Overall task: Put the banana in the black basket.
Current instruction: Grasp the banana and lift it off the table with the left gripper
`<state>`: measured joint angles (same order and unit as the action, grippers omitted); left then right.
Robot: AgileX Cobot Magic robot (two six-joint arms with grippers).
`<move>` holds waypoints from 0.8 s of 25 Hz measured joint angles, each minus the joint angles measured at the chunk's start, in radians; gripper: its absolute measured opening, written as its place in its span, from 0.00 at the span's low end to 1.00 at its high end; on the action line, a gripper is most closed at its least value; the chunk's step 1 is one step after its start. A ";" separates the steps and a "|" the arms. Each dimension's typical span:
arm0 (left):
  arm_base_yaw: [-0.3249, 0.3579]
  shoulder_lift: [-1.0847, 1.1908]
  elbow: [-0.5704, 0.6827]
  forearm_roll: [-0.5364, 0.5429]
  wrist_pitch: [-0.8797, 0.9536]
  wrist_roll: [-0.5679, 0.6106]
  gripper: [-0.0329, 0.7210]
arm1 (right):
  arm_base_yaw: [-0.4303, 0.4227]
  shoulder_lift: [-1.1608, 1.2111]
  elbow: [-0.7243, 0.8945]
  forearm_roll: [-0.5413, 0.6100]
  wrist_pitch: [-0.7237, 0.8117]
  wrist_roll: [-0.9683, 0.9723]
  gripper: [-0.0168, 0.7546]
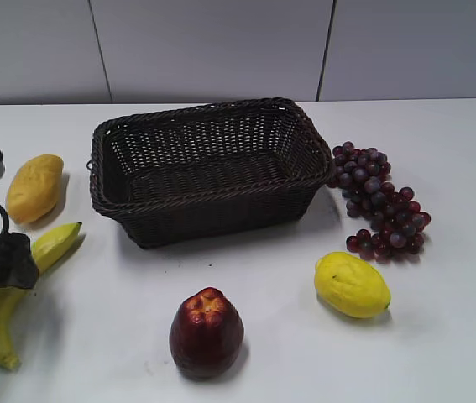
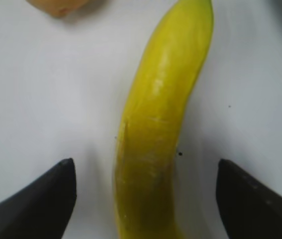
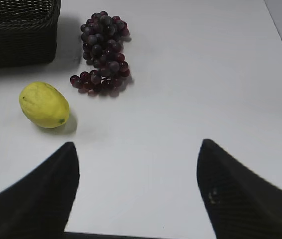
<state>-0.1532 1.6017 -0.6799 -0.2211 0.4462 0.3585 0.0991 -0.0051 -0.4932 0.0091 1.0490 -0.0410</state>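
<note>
The long yellow banana lies on the white table at the far left, left of the black basket. My left gripper is low over the banana's middle. In the left wrist view its jaws are open, one on each side of the banana, with gaps on both sides. The woven basket stands at the table's middle and looks empty; its corner shows in the right wrist view. My right gripper is open and empty above bare table, and does not show in the exterior view.
An orange-yellow mango-like fruit lies behind the banana. A dark red apple-like fruit sits at the front. A yellow lemon and purple grapes lie right of the basket.
</note>
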 joint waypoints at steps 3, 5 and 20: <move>0.000 0.062 -0.008 0.001 -0.043 0.000 0.89 | 0.000 0.000 0.000 0.000 0.000 0.000 0.79; 0.000 0.097 -0.009 0.001 -0.062 0.000 0.87 | 0.000 0.000 0.000 0.000 0.000 0.000 0.79; 0.000 0.106 -0.015 -0.001 -0.009 0.001 0.44 | 0.000 0.000 0.000 0.000 0.000 0.000 0.79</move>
<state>-0.1532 1.7081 -0.6948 -0.2216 0.4367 0.3597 0.0991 -0.0051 -0.4932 0.0091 1.0490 -0.0410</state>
